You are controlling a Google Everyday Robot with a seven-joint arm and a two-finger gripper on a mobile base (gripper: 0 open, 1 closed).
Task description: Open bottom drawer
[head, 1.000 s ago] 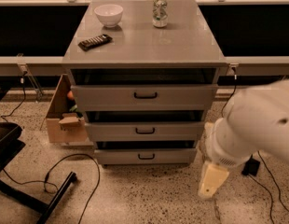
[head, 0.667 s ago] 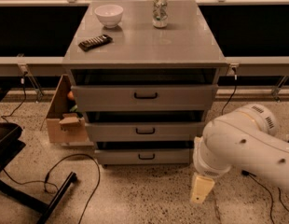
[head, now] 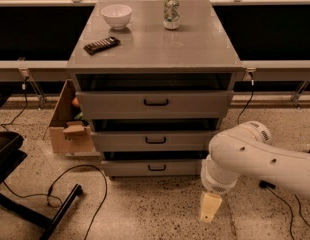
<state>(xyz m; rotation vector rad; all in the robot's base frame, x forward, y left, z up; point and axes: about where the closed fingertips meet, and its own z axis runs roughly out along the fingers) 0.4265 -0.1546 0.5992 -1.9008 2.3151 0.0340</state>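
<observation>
Camera view: my gripper (head: pixel 210 207) hangs near the floor (head: pixel 145 211), open or closed I cannot tell; the bottom drawer (head: pixel 157 167) sits up-left of it, apart. The cardboard box (head: pixel 70 134) beside the cabinet (head: pixel 160 46) holds an orange object (head: pixel 75 102).

The claw (head: pixel 210 207) hangs low near the bottom drawer's (head: pixel 130 168) right end, not touching it

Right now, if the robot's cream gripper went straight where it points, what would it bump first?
Probably the speckled stone floor. The cream gripper hangs low beside the small grey bottom drawer, pointing down, so it would miss the drawer; depth is unclear.
</observation>
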